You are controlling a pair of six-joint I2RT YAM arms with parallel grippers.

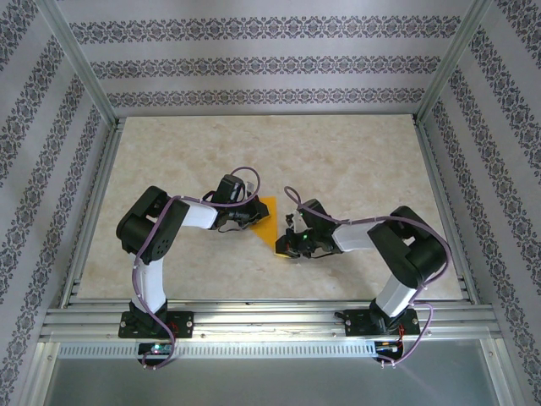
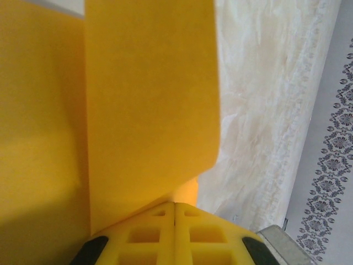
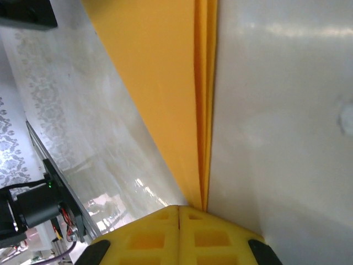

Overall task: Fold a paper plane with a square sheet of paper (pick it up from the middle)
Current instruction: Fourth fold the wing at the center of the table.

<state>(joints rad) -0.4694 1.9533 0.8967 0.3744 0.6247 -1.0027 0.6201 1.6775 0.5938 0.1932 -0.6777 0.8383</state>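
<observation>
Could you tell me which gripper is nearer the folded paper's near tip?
Right. The right gripper presses on the paper at that tip; the left gripper presses on it farther away.

My left arm (image 1: 150,254) and right arm (image 1: 404,258) are built alike: white tube links between bulky black joint housings. Each stands on a black base plate (image 1: 156,324) with small red marks. A thin purple cable (image 1: 248,173) runs in slack loops along each arm, from the base to the wrist. The right gripper (image 1: 288,243) has a black body carrying a tiny green light (image 1: 303,240); the left gripper (image 1: 251,216) is black too. Up close, my left fingers (image 2: 146,237) are bright yellow plastic moulded with square recesses, flanked by rounded black corners. The right fingers (image 3: 146,240) look the same.
</observation>
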